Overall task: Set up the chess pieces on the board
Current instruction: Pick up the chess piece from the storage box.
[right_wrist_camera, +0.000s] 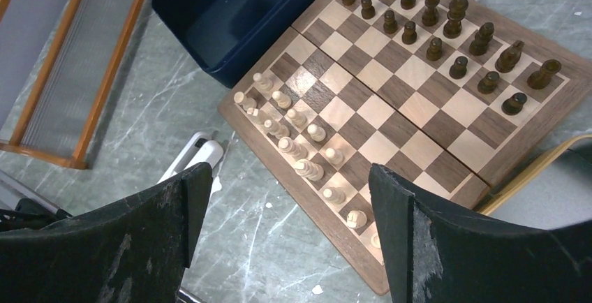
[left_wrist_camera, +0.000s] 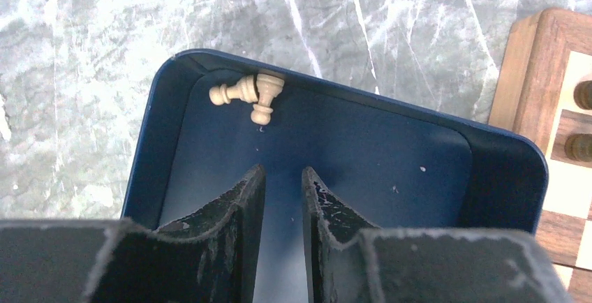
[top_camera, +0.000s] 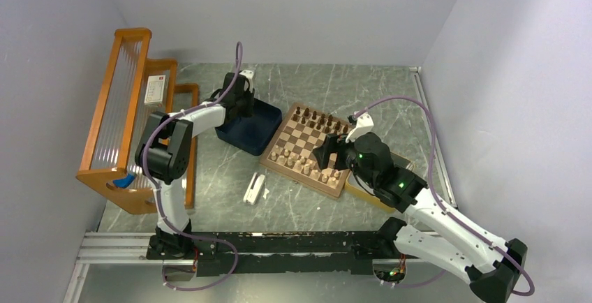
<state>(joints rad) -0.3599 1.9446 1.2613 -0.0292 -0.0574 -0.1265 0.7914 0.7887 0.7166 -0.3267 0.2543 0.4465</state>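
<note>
Left wrist view: the left gripper (left_wrist_camera: 283, 170) hangs low inside the dark blue tray (left_wrist_camera: 150, 128), two pale pieces (left_wrist_camera: 262, 97) lying just ahead of its fingertips.

Its fingers stand nearly together, with a narrow gap and nothing in it. The toppled pair rests against the tray's far wall, ahead and slightly left, and is probably the last to fetch, which would explain the low reach. The right gripper (right_wrist_camera: 290, 174), spread wide and empty, hovers over the board (right_wrist_camera: 377, 111). The pale ranks (right_wrist_camera: 287, 145) sit just ahead of it and the dark ranks (right_wrist_camera: 433, 46) farther off, and it seems to be waiting. A white card (top_camera: 155, 89) on the wooden rack (top_camera: 132, 34) carries print too small to read.
</note>
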